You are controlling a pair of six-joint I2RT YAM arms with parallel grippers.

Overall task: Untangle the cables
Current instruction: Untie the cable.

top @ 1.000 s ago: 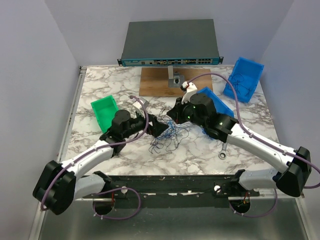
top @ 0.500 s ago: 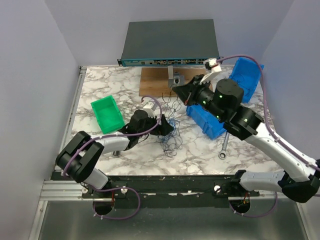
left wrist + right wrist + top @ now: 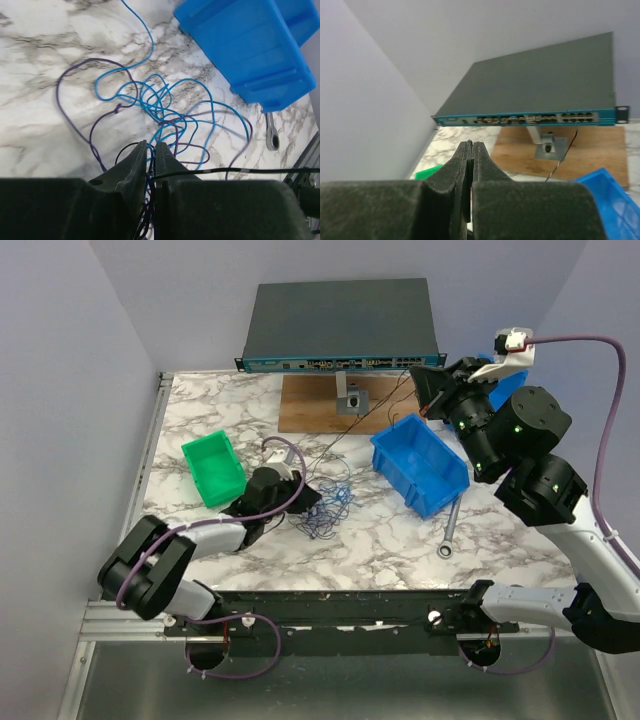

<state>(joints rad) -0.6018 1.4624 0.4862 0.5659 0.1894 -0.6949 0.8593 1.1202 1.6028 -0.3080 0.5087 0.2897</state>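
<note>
Marble counter (image 3: 400, 540) | cables (image 3: 328, 508) are lying mid-counter; I'm clamping them in left end effector (image 3: 308, 497) | right end effector (image 3: 428, 392) is pressing shut, raised at their 1 o'clock, seemingly tensioning one strand running 7-to-1 | left arm is nearer.

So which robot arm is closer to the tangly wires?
Left. The left gripper sits right at the tangle of wires, pinched shut on some strands. The right gripper is far off at the back right, beyond the blue bin.
</note>
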